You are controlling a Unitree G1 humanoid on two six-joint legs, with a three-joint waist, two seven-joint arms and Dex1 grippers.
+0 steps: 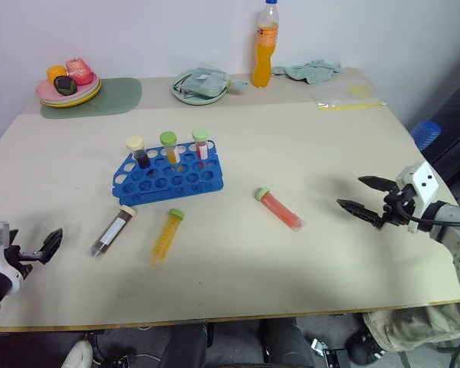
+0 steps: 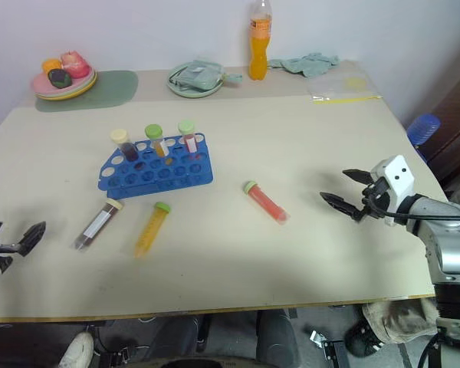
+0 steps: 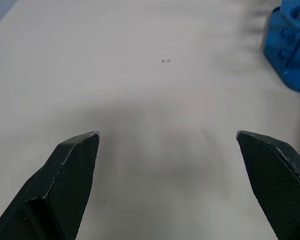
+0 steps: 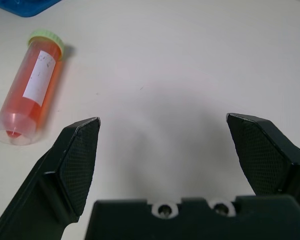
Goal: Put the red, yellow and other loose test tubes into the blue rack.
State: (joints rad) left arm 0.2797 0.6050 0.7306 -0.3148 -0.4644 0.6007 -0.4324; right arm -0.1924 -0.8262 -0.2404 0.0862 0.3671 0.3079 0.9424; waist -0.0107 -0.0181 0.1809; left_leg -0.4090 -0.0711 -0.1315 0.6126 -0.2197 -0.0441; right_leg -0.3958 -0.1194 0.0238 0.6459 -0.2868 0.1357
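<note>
The blue rack (image 1: 169, 178) stands left of the table's middle with three capped tubes upright along its far row. In front of it lie a dark tube with a cream cap (image 1: 113, 230) and a yellow tube with a green cap (image 1: 166, 235). The red tube (image 1: 279, 208) lies to the rack's right, also seen as the red tube (image 4: 32, 90) in the right wrist view. My right gripper (image 1: 349, 192) is open and empty, hovering a short way right of the red tube. My left gripper (image 2: 14, 234) is open and empty at the table's front left, well left of the dark tube.
Along the far edge are a pink plate (image 1: 84, 98) of toy food on a green mat (image 1: 119, 96), a green dish (image 1: 185, 98) with a cloth, an orange drink bottle (image 1: 266, 46), a crumpled cloth (image 1: 310, 70) and a plastic bag (image 1: 346, 96). A blue object (image 1: 425, 134) sits beyond the right edge.
</note>
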